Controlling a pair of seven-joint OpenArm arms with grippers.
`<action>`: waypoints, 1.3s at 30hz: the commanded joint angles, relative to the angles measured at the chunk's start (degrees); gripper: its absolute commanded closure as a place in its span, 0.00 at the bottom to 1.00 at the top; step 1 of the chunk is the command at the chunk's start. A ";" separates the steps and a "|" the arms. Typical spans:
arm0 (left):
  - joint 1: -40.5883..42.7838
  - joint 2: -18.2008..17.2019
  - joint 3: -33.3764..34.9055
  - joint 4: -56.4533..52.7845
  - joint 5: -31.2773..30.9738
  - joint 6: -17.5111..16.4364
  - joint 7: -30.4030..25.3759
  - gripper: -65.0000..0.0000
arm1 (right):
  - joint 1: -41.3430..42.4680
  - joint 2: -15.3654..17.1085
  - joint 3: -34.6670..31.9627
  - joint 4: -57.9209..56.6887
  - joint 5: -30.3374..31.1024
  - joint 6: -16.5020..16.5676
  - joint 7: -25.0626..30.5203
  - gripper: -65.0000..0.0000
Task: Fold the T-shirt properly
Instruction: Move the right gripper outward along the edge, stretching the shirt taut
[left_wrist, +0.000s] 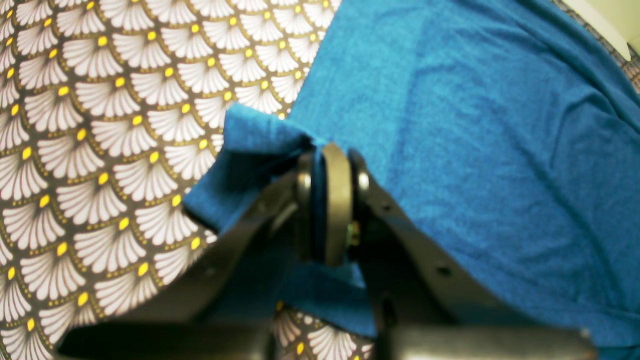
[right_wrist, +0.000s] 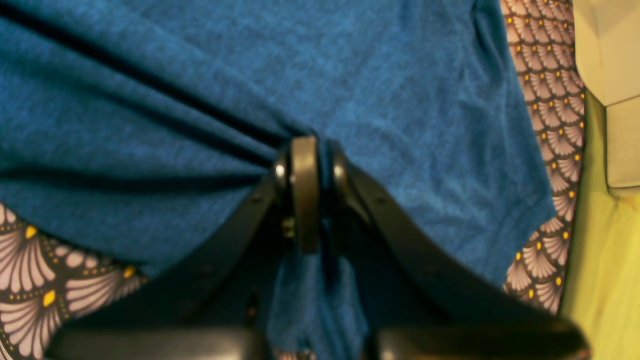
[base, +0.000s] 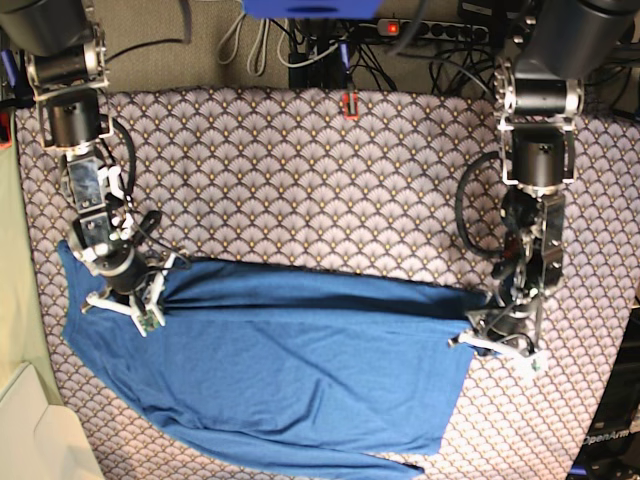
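One T-shirt, plain blue and creased, lies spread across the patterned worktop. Two arms each pinch an edge: the left gripper and right gripper both have jaws clenched on its cloth.

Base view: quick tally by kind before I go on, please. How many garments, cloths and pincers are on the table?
T-shirt, blue: 1
Tablecloth, grey scallop pattern: 1
Pincers, each shut on the shirt's edge: 2 (left pincer, right pincer)
Total: 4
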 joint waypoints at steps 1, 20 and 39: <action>-1.94 -0.38 -0.15 0.90 -0.27 -0.10 -0.96 0.98 | 1.56 0.63 0.30 0.96 0.16 -0.37 1.37 0.97; 2.02 -0.74 -0.06 3.01 -0.36 -0.45 -0.87 0.34 | 1.39 0.80 0.39 0.96 0.16 -0.64 1.29 0.76; 6.15 -1.62 -0.42 3.45 -0.36 -0.45 -0.87 0.34 | 1.21 3.62 9.09 5.09 0.16 -0.73 1.29 0.44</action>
